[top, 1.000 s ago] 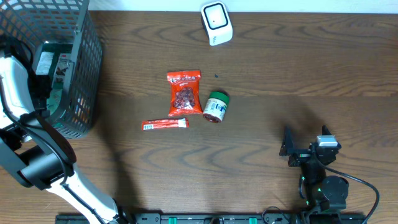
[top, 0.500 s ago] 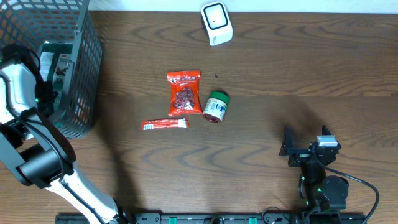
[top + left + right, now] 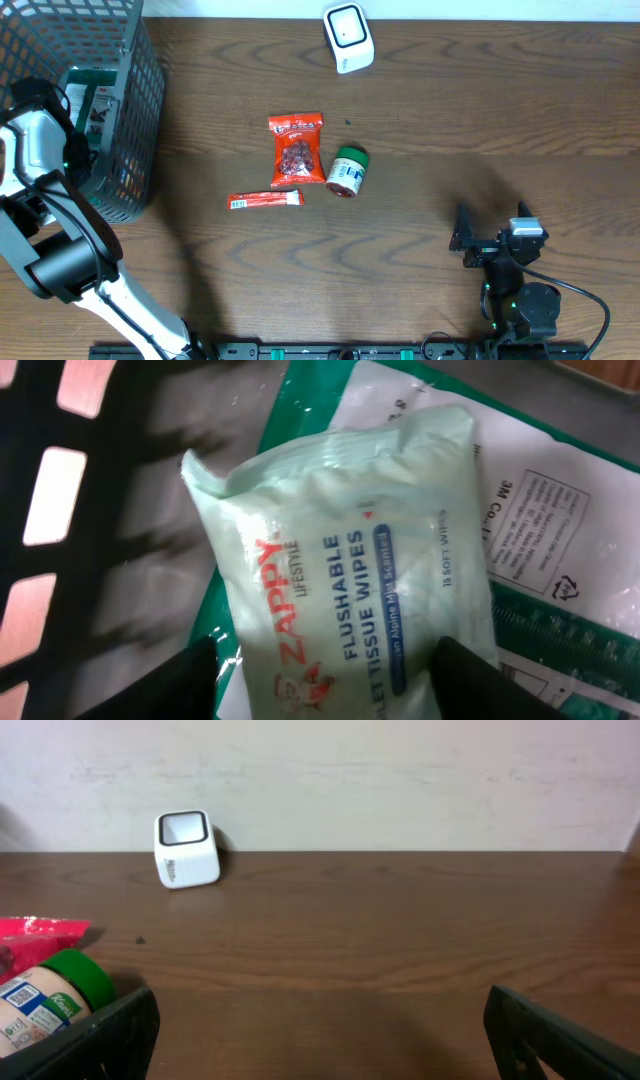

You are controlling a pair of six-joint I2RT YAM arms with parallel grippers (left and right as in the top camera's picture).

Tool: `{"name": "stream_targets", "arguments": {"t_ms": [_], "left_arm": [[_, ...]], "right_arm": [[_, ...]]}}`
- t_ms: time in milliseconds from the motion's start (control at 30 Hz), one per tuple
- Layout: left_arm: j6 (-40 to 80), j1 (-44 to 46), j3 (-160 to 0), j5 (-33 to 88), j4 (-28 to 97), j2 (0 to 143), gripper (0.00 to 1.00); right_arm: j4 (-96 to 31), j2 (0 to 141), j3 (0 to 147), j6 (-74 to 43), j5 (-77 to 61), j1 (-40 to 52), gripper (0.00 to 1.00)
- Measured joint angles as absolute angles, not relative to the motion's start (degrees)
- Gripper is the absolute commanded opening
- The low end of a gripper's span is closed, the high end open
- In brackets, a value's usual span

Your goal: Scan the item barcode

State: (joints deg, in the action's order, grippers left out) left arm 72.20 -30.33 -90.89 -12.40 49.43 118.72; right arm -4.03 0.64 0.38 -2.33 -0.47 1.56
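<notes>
Wipes pack (image 3: 350,560) inside basket (image 3: 135,60) at overhead's upper left, long axis running lower centre to upper centre in wrist view, lower end straddled by left pincer (image 3: 335,680), clamped or not impossible to tell; right pincer (image 3: 325,1035) released, far off.

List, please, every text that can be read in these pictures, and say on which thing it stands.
"ZAPPY LIFESTYLE": on the wipes pack.
"FLUSHABLE" and "TISSUE WIPES": same pack; its blue oval line is partly readable, "Alpine Mist Scented".
"3M Co.": on the white label beneath the pack; the rest is too small.
Red snack bag, jar, stick packet: print too small to read.
</notes>
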Motion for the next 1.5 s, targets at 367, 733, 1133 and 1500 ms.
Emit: {"name": "stream_targets", "arguments": {"t_ms": [367,733,1133,1500], "left_arm": [[72.01,-30.33,-90.76,-12.80,50.54,118.72,0.65],[72.10,-30.22,-86.54,-13.23,46.15,116.77,0.57],[66.48,-30.17,-86.02,-13.69,43.72,116.40,0.39],[41.10,-30.33,-85.17,-3.53,30.96,114.96,0.75]], "right_arm": [[-4.03,0.64,0.38,-2.33,-0.47,1.56,0.99],[-4.03,0.64,0.38,-2.33,-0.47,1.56,0.99],[-4.03,0.64,0.38,-2.33,-0.47,1.56,0.99],[-4.03,0.64,0.38,-2.33,-0.47,1.56,0.99]]}}
